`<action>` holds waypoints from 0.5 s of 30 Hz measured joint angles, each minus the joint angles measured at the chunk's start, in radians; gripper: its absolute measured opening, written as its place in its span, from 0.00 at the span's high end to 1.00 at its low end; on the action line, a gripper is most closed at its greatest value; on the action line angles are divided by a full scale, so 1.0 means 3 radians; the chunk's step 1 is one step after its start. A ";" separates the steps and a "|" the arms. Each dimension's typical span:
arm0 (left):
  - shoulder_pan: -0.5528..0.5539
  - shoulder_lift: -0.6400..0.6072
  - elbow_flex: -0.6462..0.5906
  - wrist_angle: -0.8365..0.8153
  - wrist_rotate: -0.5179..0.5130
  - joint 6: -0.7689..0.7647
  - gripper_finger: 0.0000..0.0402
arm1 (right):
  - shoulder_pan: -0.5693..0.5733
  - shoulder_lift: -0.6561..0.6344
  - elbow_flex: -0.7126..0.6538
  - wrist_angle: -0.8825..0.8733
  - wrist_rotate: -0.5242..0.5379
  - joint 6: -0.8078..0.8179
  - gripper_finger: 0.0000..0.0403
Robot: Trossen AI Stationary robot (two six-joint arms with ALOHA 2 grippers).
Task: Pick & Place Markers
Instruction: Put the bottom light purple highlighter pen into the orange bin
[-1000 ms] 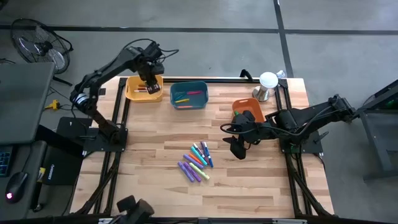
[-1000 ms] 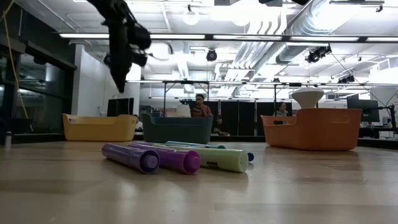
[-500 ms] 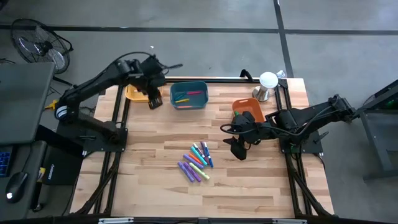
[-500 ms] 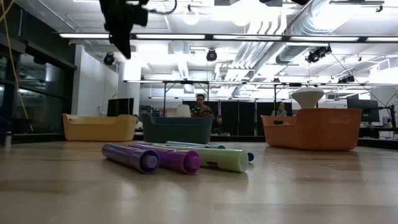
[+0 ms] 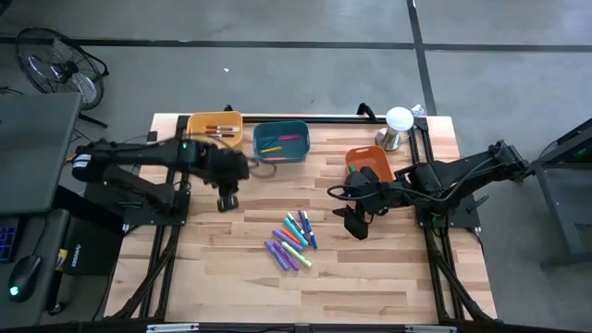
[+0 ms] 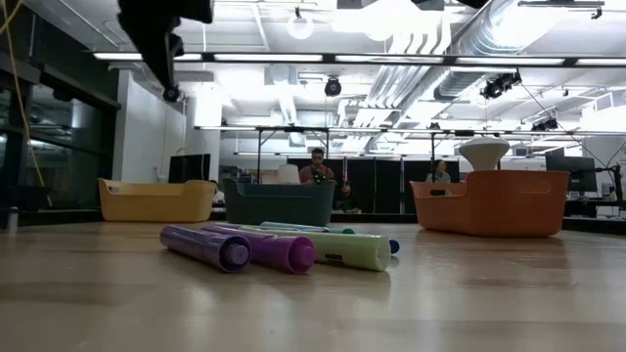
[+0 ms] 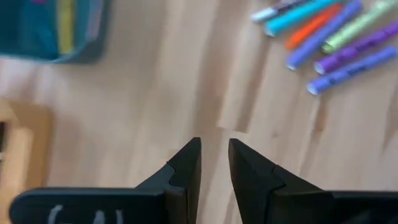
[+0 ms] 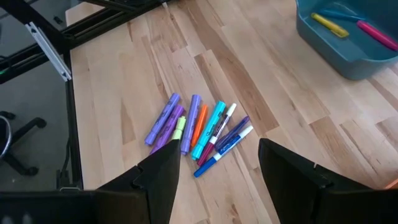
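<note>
Left pincer (image 5: 225, 201) swung off yellow bin (image 5: 215, 131), markers (image 5: 291, 240) untouched

High view: overhead, straight down on the whole table (image 5: 370, 277). Low view: tabletop level, close behind the markers (image 6: 284, 249), facing the room. 2 wrist views look down past own fingers (image 7: 186, 165); both share the markers ahead of the fingertips.
</note>
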 joint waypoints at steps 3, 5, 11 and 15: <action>-0.0307 0.0066 -0.0211 0.0296 0.0000 -0.0046 0.80 | 0.0000 0.0000 0.0000 -0.0001 0.0000 -0.0005 0.49; -0.0479 0.0142 -0.0327 0.0508 0.0003 -0.0034 0.80 | 0.0000 0.0000 0.0000 -0.0001 0.0000 -0.0008 0.49; -0.0889 0.0436 -0.0469 0.1075 0.0013 0.0290 0.80 | 0.0000 0.0000 0.0000 -0.0014 -0.0014 -0.0009 0.49; -0.1060 0.0658 -0.0473 0.1388 0.0139 0.0546 0.80 | 0.0000 0.0000 0.0000 -0.0013 -0.0024 -0.0008 0.49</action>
